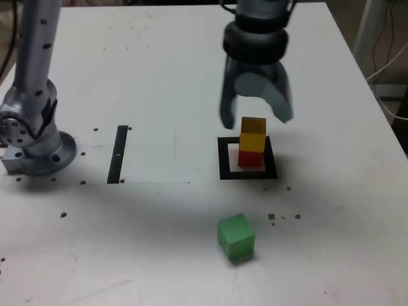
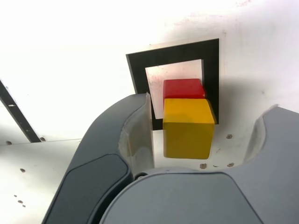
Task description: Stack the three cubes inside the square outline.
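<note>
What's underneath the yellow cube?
Under the yellow cube sits the red cube, inside the black square outline. The red cube's upper face is mostly covered by the yellow one, and its underside and the surface beneath it are hidden.

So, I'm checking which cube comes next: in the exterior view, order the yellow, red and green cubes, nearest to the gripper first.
1. Yellow cube: just below the gripper, on the red one.
2. Red cube: inside the square outline.
3. Green cube: outside it, nearer the camera.
</note>
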Robot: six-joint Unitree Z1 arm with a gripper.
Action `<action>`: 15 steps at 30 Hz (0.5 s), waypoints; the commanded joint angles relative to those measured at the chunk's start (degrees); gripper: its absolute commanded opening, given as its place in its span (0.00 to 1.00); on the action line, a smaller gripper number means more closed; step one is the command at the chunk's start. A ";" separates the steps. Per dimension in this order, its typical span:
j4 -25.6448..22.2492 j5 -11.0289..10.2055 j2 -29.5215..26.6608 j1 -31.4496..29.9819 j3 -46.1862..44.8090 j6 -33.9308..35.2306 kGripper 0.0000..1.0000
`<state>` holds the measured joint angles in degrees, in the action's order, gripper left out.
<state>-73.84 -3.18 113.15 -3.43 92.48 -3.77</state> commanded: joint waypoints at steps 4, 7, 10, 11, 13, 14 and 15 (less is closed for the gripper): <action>0.17 -0.14 -3.51 -1.15 -2.17 -0.04 1.00; 0.17 -0.26 -4.26 -3.05 -2.67 0.10 1.00; 0.32 -0.52 -4.41 -5.94 -2.93 0.54 1.00; 0.42 -0.59 -4.37 -6.92 -2.91 0.72 1.00; 0.59 -0.67 -4.18 -8.98 -2.70 1.16 1.00; 0.64 -0.66 -4.01 -10.03 -2.49 1.39 1.00; 0.69 -0.62 -3.79 -11.07 -2.27 1.64 1.00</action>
<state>-73.24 -3.72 109.19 -13.55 89.67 -2.45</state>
